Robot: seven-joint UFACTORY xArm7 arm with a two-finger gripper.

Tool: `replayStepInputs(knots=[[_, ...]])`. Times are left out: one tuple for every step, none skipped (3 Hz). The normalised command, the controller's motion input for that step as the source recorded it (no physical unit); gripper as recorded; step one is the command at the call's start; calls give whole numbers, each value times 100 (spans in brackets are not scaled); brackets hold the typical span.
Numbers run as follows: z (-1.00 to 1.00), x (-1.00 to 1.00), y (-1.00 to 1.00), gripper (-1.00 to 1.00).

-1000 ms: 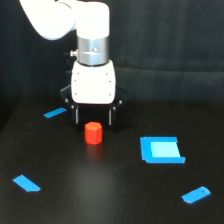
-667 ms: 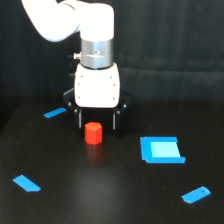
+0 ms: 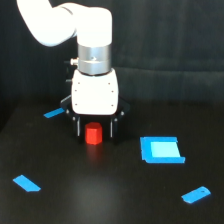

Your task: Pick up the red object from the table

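Upright, the red object [image 3: 93, 135] stands between gripper [image 3: 94, 131] fingers.

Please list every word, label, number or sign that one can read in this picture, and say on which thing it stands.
There is no text to read. The arm, the gripper, the red object, the blue pieces and the table show no letters, numbers or signs.

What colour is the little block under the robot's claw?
Bright red, seen in the exterior view.

No readable text, labels or numbers anywhere.
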Motion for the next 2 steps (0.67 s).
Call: replayStepInputs(knots=[[-24, -1, 6, -100], [-14, 1, 3, -87]])
